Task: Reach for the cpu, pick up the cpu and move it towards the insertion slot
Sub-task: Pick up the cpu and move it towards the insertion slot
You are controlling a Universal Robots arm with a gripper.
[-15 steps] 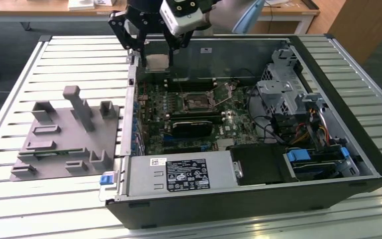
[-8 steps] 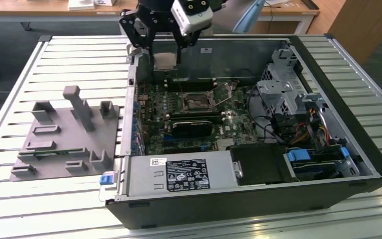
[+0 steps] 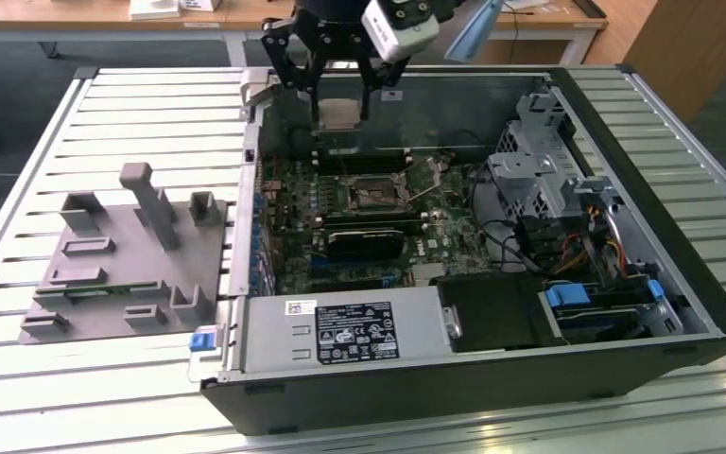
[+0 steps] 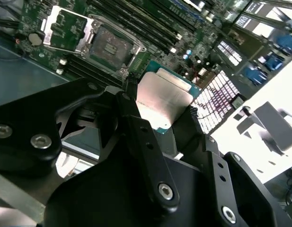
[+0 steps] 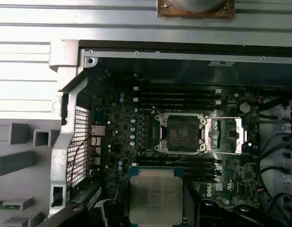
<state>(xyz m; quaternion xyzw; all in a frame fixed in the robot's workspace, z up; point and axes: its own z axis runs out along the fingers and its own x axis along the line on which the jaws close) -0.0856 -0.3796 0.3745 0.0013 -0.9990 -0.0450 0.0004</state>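
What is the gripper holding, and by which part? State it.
The gripper holds the flat square silvery cpu, its fingers clamped on two opposite edges.

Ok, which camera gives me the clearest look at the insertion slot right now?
The first wrist view: the insertion slot sits open, square-on and unobstructed. The second wrist view shows it at an angle beyond the gripper. In the exterior view it is a small square on the board.
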